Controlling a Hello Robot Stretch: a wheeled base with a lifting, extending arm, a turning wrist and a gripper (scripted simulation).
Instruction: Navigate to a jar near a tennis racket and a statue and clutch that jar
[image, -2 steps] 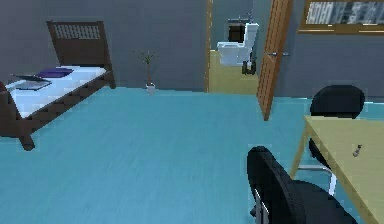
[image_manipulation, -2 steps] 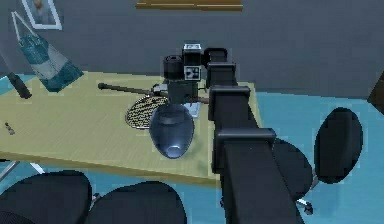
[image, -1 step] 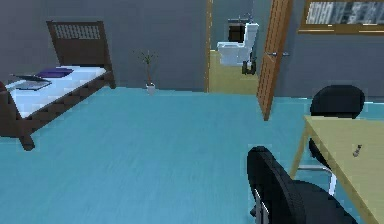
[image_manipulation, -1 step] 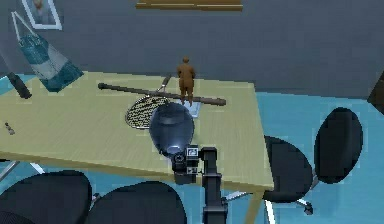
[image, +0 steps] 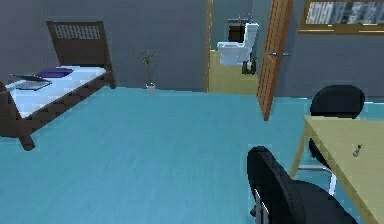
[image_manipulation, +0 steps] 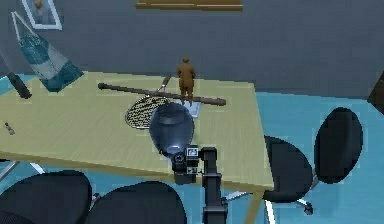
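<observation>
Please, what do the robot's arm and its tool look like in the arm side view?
The arm is a dark bar with a square section. At its far end sit two small white squares with black marks. The tool beside them is dark too; finer detail is too small to tell.

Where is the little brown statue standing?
In the arm side view, the statue stands near the far edge of the table, beside the tennis racket, with the dark round jar just in front.

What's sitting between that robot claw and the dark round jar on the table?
Nothing visible: in the arm side view the gripper sits right at the jar, with no tabletop showing between them. Whether they touch cannot be told.
</observation>
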